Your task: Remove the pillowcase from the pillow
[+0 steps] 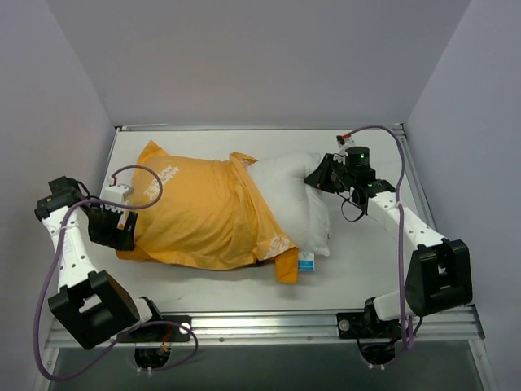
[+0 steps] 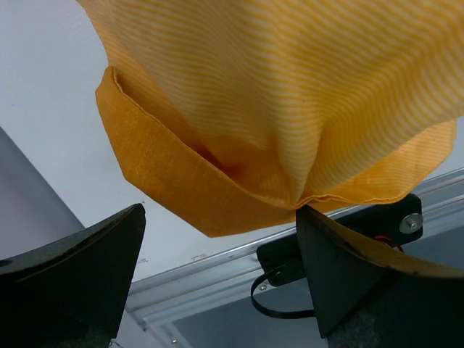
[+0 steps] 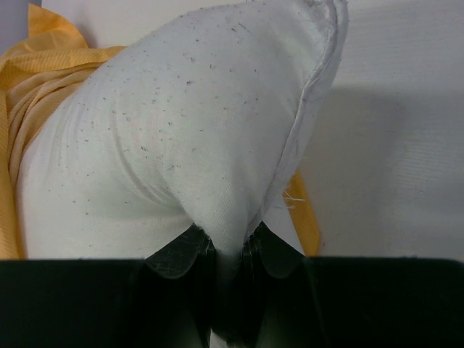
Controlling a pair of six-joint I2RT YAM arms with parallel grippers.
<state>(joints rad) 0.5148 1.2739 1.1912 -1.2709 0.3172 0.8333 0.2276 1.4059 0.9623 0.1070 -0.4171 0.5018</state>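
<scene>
The orange-yellow pillowcase [image 1: 195, 213] lies on the left half of the table and covers most of the white pillow [image 1: 289, 195]. The pillow's right end sticks out of it, with a blue-and-white tag [image 1: 306, 262] at the near edge. My right gripper [image 1: 321, 177] is shut on the pillow's far right corner [image 3: 217, 145]; the gripper [image 3: 230, 243] pinches a fold of white cloth. My left gripper [image 1: 122, 232] is at the pillowcase's left end, well above the table. Its jaws stand wide apart in the left wrist view [image 2: 221, 214], with a folded corner of the pillowcase [image 2: 217, 181] just ahead of them.
The table's metal front rail [image 1: 260, 326] runs along the near edge and also shows in the left wrist view [image 2: 210, 264]. Grey walls close in the left, back and right sides. A purple cable loops over the pillowcase's left end [image 1: 151, 175].
</scene>
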